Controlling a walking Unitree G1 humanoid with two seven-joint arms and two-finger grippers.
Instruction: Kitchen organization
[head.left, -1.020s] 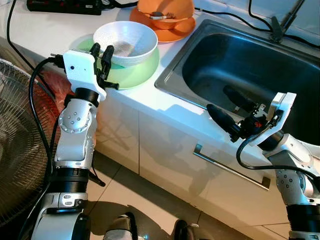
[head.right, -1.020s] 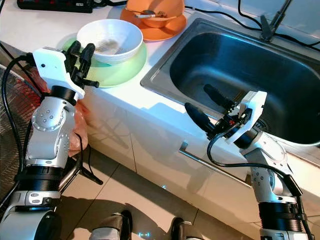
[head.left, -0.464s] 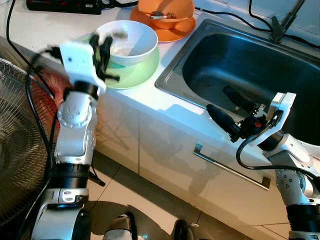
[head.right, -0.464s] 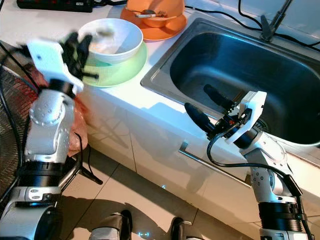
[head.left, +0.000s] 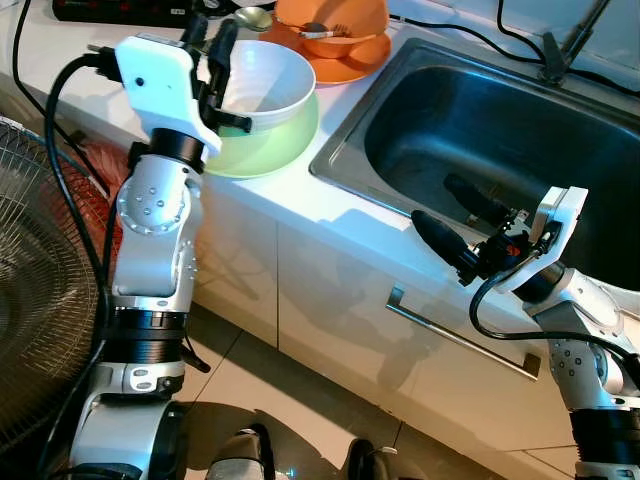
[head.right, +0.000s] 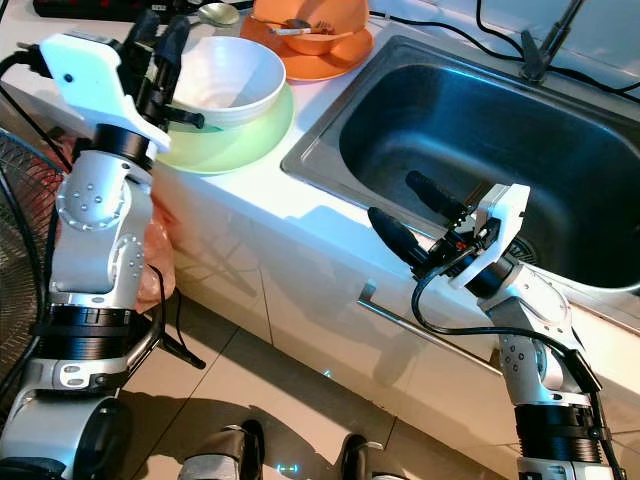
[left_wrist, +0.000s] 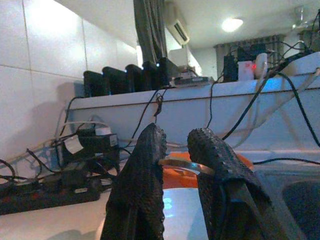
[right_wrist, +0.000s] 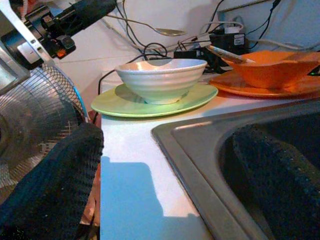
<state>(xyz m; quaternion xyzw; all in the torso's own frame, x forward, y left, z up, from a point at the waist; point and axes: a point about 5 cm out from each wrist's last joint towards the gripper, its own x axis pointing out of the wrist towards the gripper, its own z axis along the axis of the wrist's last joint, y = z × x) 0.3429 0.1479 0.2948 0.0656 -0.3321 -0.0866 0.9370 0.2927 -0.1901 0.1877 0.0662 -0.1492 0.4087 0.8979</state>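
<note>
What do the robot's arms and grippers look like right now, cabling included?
Both arms are silver, jointed segments with black collars. The left gripper and right gripper each have a white housing and two long black textured fingers. Black cables loop from each wrist along the arm.

The stainless steel sink (head.left: 480, 130) is set into the white counter (head.left: 290, 205). To its left on the counter lies the pale green plate (head.left: 275, 145), with the white ribbed bowl (head.left: 262, 85) on it. Behind the bowl, off the sink's back left corner, the orange bowl (head.left: 335, 22) sits on an orange plate (head.left: 345, 68), cutlery inside it. The left tool (head.left: 208, 32) is at the white bowl's left rim, holding a metal spoon (head.left: 245, 16) above it. The right tool (head.left: 455, 215) hangs over the sink's front edge, fingers apart. A black power strip (head.left: 125, 12) lies at the counter's back, left of the orange bowl. A wire fan (head.left: 40, 300) stands on the floor, far left of the sink.
</note>
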